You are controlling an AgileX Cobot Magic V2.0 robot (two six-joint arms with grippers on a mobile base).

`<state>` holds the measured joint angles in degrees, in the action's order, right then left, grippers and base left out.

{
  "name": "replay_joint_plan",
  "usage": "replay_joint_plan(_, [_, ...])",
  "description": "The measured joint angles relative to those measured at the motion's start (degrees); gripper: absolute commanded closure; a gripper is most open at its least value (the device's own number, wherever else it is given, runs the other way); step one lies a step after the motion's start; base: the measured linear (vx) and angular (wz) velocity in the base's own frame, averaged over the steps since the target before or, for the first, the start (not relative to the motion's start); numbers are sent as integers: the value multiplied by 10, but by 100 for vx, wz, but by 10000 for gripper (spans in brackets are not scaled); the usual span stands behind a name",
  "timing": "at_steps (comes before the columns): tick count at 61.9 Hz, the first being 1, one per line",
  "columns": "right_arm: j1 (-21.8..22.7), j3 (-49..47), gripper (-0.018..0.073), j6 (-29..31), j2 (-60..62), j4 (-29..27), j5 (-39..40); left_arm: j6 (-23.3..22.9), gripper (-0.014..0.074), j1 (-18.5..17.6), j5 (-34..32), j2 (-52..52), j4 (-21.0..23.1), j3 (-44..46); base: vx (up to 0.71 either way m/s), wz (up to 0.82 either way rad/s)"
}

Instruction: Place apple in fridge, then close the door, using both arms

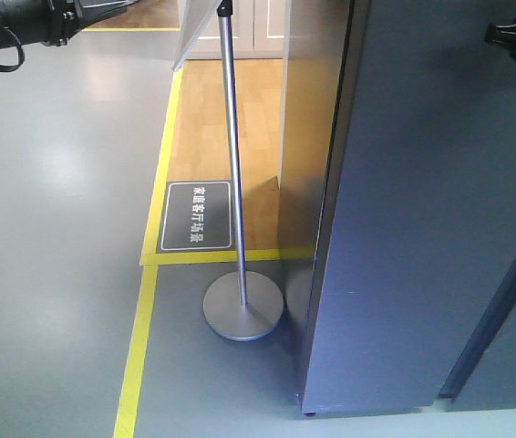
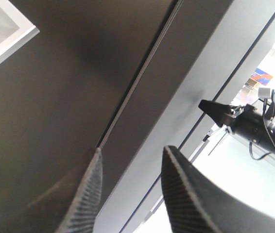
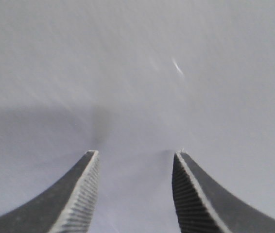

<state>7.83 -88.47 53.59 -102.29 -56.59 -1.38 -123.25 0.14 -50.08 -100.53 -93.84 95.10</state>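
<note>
just two empty, parted end effectors (image 2: 130,155) (image 3: 135,158), one fridge (image 1: 422,228)

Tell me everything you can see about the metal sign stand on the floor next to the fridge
The sign stand is a slim, upright pole of brushed silver metal rising from a flat round base of the same finish. At the top, only the lower corner of a tilted board shows; the rest is cut off. The base rests on the grey floor just inside the yellow tape line, close beside the dark grey fridge, apparently not touching it.

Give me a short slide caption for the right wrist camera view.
Open right gripper, nothing between its fingers, faces a plain grey surface close up.
</note>
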Motion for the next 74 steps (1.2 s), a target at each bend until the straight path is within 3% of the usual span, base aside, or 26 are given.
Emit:
replay_joint_plan(23, [0,-5,251,12,24,6,-57,0,316,0,-8,0,0,0,0,0])
replay_joint_plan(33, [0,-5,361,20,92,8,-107,0,370,0,-39,0,0,0,0,0])
replay_joint_plan(47, [0,-5,577,24,196,29,-253,0,539,0,-126,0,10,0,0,0])
replay_joint_plan(52, [0,-5,571,24,233,33,-314,0,604,0,-169,0,26,0,0,0])
replay_joint_plan(65, [0,-6,566,1,317,54,-453,0,604,0,-196,28,32,0,0,0])
replay_joint_plan(74, [0,40,564,-16,389,64,-497,0,604,-7,-196,85,-14,0,0,0])
